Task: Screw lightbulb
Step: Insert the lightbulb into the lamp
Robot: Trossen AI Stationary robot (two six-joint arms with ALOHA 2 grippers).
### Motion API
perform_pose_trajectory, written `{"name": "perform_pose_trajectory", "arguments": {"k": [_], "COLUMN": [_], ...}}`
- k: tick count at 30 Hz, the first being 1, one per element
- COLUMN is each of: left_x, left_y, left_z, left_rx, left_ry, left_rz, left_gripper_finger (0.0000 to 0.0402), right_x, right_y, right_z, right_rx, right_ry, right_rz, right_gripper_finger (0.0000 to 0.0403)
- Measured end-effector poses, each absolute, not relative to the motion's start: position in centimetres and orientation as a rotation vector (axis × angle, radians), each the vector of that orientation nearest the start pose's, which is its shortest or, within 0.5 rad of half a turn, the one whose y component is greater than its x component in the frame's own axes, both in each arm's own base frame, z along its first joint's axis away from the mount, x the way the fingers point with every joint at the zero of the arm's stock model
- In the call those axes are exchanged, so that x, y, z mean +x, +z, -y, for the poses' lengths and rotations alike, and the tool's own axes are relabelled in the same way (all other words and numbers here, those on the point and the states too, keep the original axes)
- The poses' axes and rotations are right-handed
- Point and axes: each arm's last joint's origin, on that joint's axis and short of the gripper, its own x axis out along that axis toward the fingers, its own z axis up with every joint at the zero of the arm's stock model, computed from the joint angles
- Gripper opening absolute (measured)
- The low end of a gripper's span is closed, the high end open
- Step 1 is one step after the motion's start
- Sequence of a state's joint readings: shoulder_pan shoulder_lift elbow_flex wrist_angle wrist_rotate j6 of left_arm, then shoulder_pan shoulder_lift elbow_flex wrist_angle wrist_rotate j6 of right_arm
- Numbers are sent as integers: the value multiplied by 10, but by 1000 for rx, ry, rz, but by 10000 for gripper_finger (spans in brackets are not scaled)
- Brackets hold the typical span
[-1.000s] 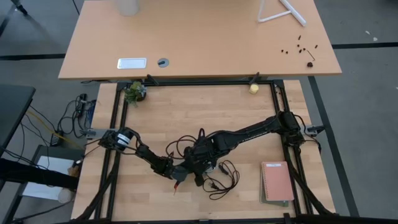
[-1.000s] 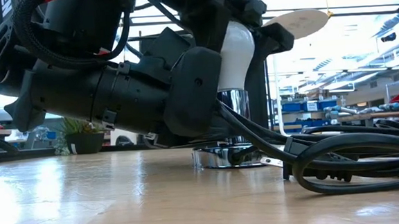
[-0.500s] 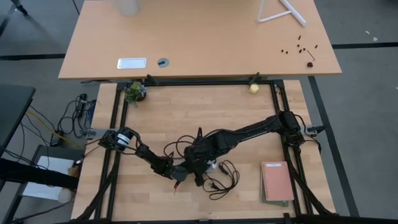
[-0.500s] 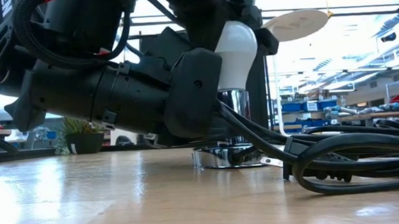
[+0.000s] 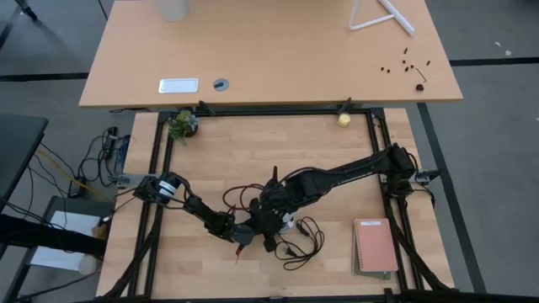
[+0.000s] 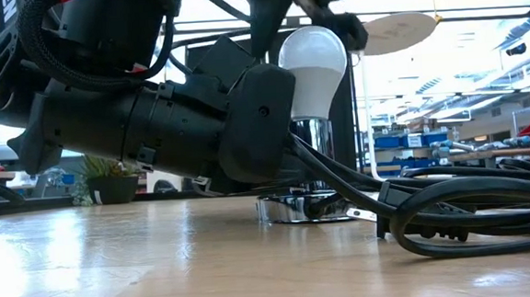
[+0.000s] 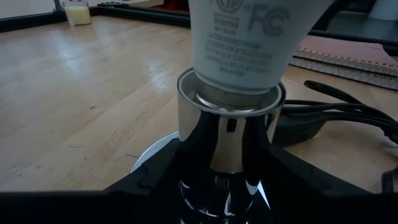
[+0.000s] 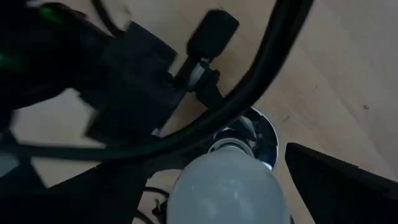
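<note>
Step in hand: we judge this a re-grip pause in the screwing-in; the lightbulb (image 6: 312, 64) stands upright in the chrome socket (image 7: 230, 134), its neck seated inside the socket's collar.

Lightbulb: directly below the right gripper (image 8: 205, 180), dome up toward its wrist camera; in the left wrist view the printed neck fills the collar, and no screw thread shows above the rim.

Right gripper: fingers apart, one dark finger (image 8: 339, 177) to each side of the dome with clear gaps, so we see no contact; in the low view its dark parts sit just above and behind the bulb's top.

Left gripper: (image 7: 227, 186) clamped on the socket's chrome stem, low on it, a finger on either side, holding it steady on the wooden table (image 6: 162, 265).

Cord: the black power cord (image 6: 453, 215) loops on the table just beside the socket base, on the side away from the left arm's body; one strand crosses between the right wrist camera and the socket.

Next move, our judgement: the right fingers need to close again on the dome, centred, and twist while the left grip holds. Whether the bulb is fully home we cannot tell.

Risk: the crossing cord strand could snag the turning wrist.
</note>
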State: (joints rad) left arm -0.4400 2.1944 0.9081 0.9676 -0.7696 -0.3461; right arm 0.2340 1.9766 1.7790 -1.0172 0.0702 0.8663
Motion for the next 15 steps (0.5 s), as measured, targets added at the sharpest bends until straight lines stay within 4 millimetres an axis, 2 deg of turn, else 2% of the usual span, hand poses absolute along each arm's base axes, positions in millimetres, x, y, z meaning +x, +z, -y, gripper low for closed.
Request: {"name": "perform_pose_trajectory", "arguments": {"k": [11, 13, 15], "left_x": [356, 356, 356], "left_y": [72, 72, 72], "left_z": [146, 146, 146], "left_rx": [-164, -164, -164], "left_ry": [369, 370, 370], "left_rz": [-202, -202, -202], "left_gripper_finger": [195, 195, 195], "right_x": [371, 362, 351], "right_y": [313, 321, 323], "right_z": [-87, -84, -86], "right_rx": [424, 354, 200], "right_ry": [-225, -201, -152], "right_rz": [-1128, -1143, -1200], "right_gripper_finger": [374, 374, 374]}}
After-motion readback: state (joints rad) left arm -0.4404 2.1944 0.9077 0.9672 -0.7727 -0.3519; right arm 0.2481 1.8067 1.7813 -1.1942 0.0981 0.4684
